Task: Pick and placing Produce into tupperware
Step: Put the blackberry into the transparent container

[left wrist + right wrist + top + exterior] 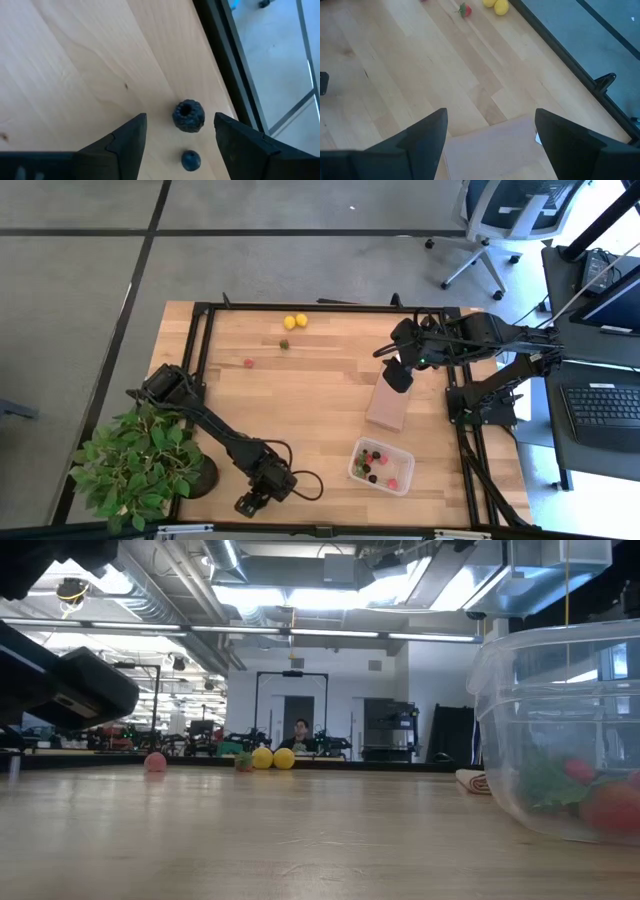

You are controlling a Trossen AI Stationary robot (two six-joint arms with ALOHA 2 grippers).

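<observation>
My left gripper (247,505) (180,134) stands open near the table's near edge, pointing steeply down. A dark blackberry (189,116) lies on the wood between its two fingers, which stand apart from it on either side. A smaller dark round berry (190,160) lies close beside it. The clear tupperware (380,465) (560,730) stands at the near right with several red and dark fruit pieces inside. Two lemons (295,321) (496,5), a strawberry (284,344) (465,10) and a red piece (248,363) lie toward the far edge. My right gripper (398,375) (490,135) hangs open, raised above the brown block.
A flat brown block (387,405) (495,145) lies right of centre, under my right gripper. A leafy potted plant (140,465) stands at the near left corner, beside my left arm. The table's black frame rail (225,65) runs close past the blackberry.
</observation>
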